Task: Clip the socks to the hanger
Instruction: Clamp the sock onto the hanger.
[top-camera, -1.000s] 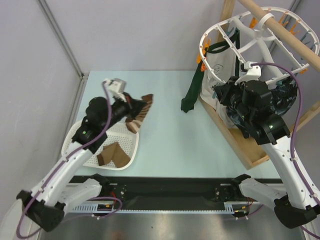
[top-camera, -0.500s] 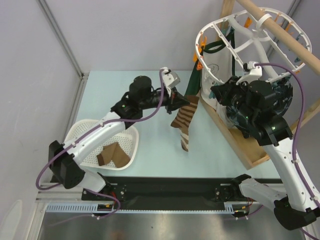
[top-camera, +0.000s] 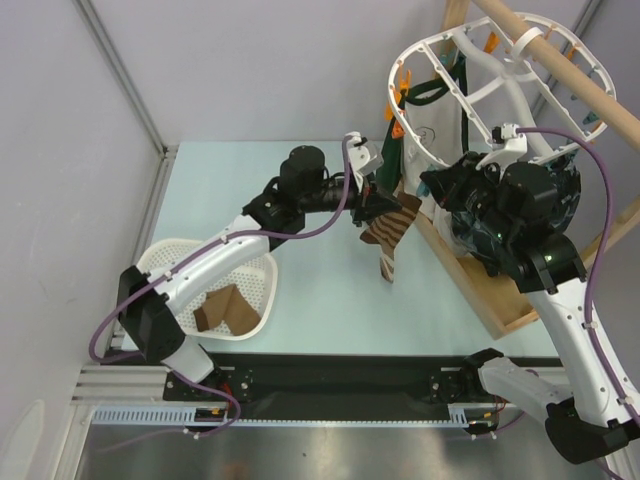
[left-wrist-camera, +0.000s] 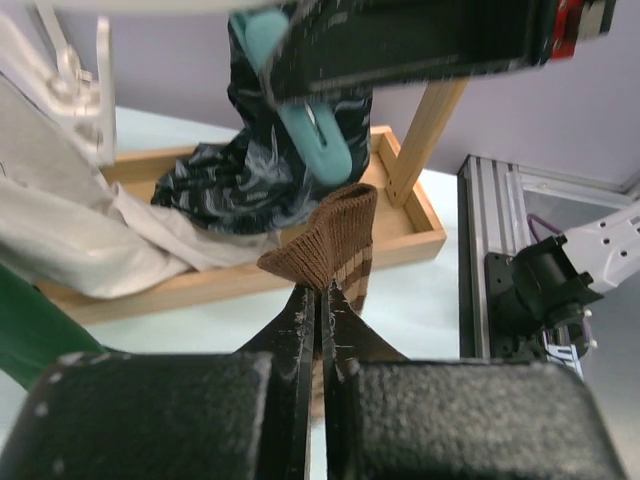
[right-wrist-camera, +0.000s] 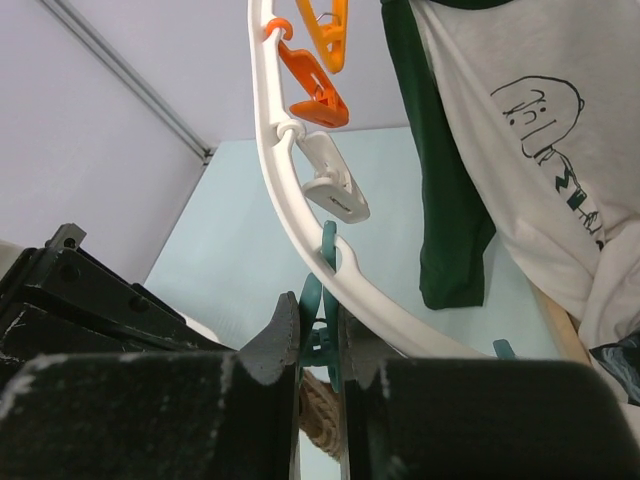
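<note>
Left wrist view: my left gripper (left-wrist-camera: 322, 295) pinches the sock (left-wrist-camera: 335, 240) just under the teal clip (left-wrist-camera: 318, 140) of the hanger (right-wrist-camera: 283, 200); my right gripper (right-wrist-camera: 322, 335) squeezes this clip.

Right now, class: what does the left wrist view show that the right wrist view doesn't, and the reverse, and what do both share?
Left wrist only: the corner of the wooden frame. Right wrist only: orange clips on the hanger rim and the shirt's cartoon face. Both: the teal clip, pinched by the right gripper.
</note>
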